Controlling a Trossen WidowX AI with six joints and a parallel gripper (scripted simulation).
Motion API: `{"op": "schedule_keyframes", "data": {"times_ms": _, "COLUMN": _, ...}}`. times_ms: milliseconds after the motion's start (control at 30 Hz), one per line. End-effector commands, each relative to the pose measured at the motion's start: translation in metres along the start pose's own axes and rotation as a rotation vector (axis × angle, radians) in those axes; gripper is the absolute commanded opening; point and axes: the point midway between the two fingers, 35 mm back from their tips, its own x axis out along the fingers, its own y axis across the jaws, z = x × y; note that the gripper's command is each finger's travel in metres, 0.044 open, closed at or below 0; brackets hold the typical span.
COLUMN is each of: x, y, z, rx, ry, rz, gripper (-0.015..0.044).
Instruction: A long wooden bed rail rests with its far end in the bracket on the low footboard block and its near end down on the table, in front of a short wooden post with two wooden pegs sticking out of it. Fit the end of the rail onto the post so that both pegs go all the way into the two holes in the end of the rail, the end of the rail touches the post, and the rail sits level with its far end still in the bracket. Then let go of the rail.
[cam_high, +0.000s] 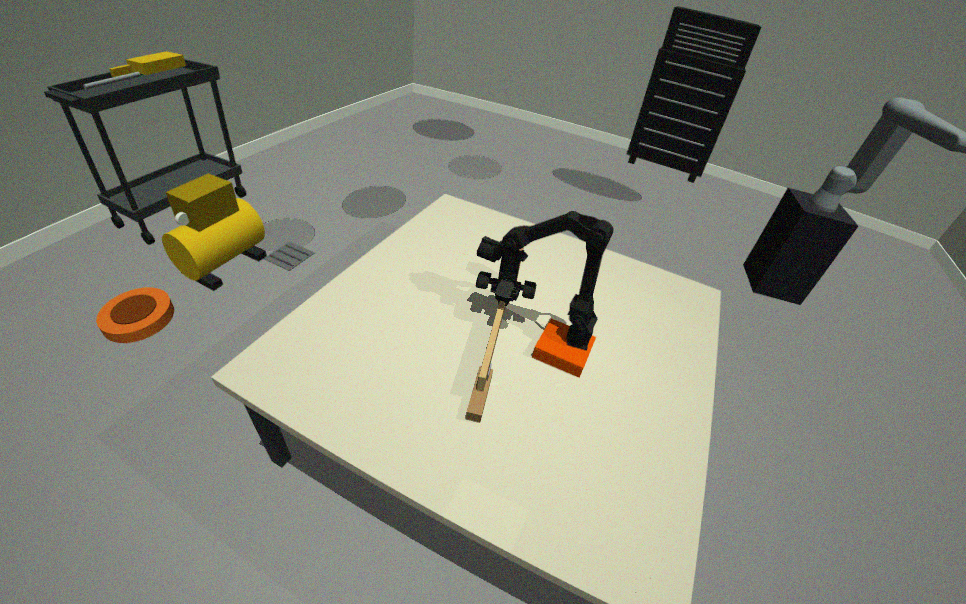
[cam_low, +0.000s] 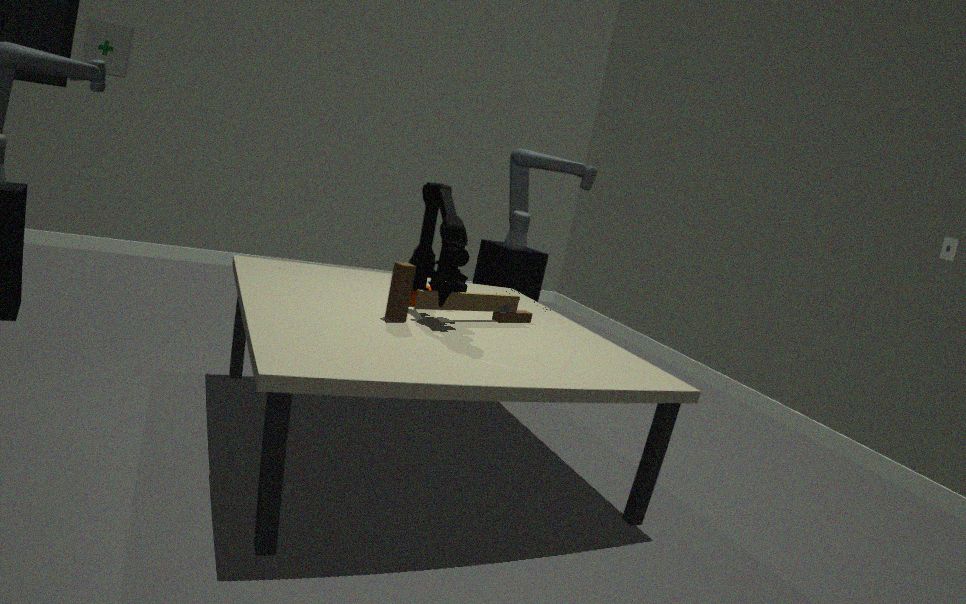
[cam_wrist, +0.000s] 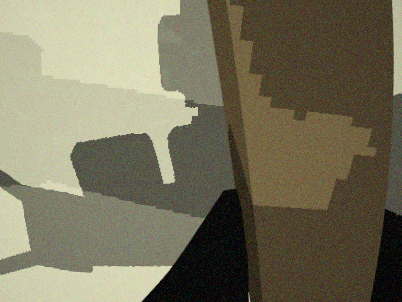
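Observation:
The long wooden rail (cam_high: 491, 341) (cam_low: 480, 302) (cam_wrist: 320, 50) is off the table and looks close to level. Its far end sits at the bracket (cam_high: 476, 383) on the low footboard block (cam_high: 473, 410) (cam_low: 523, 316). My gripper (cam_high: 502, 302) (cam_low: 443, 299) (cam_wrist: 268, 196) is shut on the rail near its other end, with a black finger on each side. The upright post (cam_low: 398, 292) stands just beyond that end in the exterior view, with a thin strip of orange showing between them. The pegs and holes cannot be made out. The arm hides the post in the top view.
The arm's orange base block (cam_high: 559, 350) stands beside the rail on the cream table (cam_high: 320, 370) (cam_low: 341, 356). The arm arches from it over to the rail. A yellow compressor (cam_high: 213, 235), a cart (cam_high: 156, 178) and a grey robot arm (cam_high: 876, 153) stand on the floor, off the table.

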Motion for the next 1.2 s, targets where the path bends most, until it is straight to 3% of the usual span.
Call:
{"op": "schedule_keyframes", "data": {"times_ms": 0, "x": -0.001, "y": -0.001, "z": -0.002, "rx": -0.002, "ry": 0.000, "rz": -0.004, "gripper": 0.0000}}
{"op": "schedule_keyframes", "data": {"times_ms": 1167, "x": -0.001, "y": -0.001, "z": -0.013, "rx": -0.002, "ry": 0.001, "rz": -0.004, "gripper": 0.0000}}
